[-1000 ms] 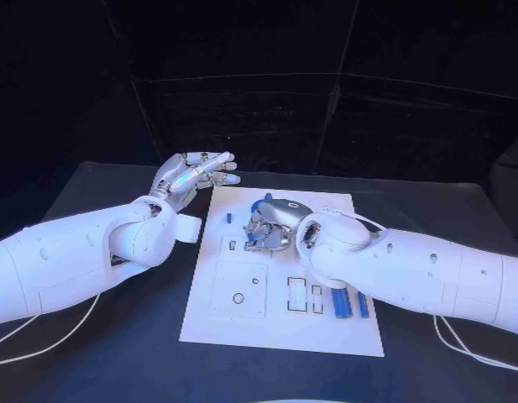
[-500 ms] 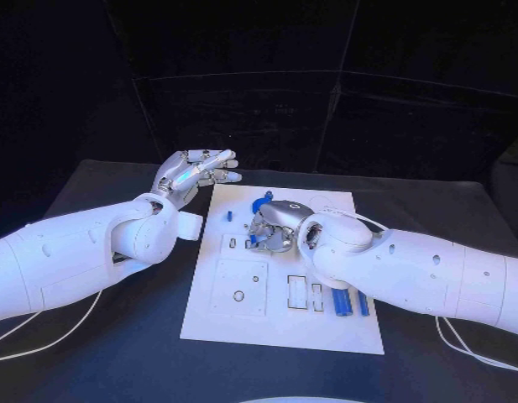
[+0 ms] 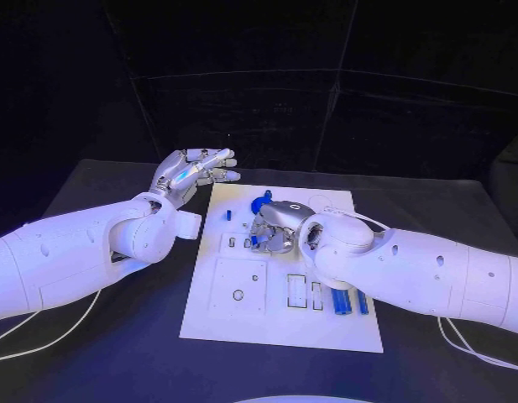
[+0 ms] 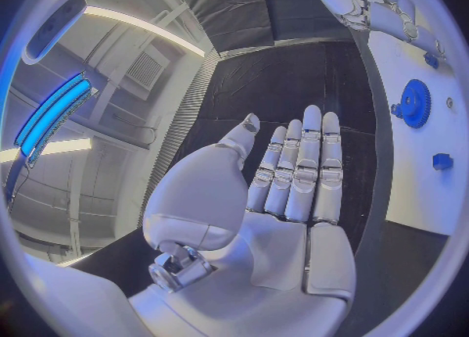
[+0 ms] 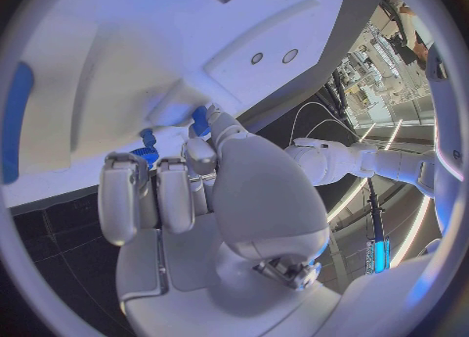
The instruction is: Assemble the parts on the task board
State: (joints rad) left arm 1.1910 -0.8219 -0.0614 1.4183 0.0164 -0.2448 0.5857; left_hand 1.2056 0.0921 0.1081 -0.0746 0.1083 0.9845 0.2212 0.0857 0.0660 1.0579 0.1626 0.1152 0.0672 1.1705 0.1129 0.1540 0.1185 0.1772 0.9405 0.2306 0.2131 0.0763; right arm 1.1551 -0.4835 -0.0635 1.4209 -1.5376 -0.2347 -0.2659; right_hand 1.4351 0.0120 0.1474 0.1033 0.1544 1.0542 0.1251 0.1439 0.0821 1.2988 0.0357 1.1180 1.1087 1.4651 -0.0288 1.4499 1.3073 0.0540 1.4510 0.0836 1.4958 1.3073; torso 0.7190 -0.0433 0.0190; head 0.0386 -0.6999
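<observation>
The white task board point(image 3: 283, 327) lies in the middle of the black table. My right hand point(image 3: 271, 228) is down on the board's far half, fingers curled in. In the right wrist view, a small blue part point(image 5: 147, 148) sits between those curled fingers point(image 5: 161, 192), close against the board point(image 5: 147, 40). A blue gear point(image 3: 259, 204) stands just beyond that hand, with a small blue piece point(image 3: 227, 215) to its left. My left hand point(image 3: 195, 172) hovers off the board's far left corner, fingers straight and holding nothing. The left wrist view shows the left hand point(image 4: 293, 173), the gear point(image 4: 415, 102) and the small piece point(image 4: 442, 162).
Two blue bars point(image 3: 352, 303) lie side by side on the board's near right part, next to rectangular slots point(image 3: 297, 291). A raised square plate with an oval hole point(image 3: 238, 290) takes the board's near left. White cables trail over the table at both near corners.
My right hand has crept slightly toward the board's near edge, and a bit of blue now shows at its fingertips. The left hand has hardly moved.
</observation>
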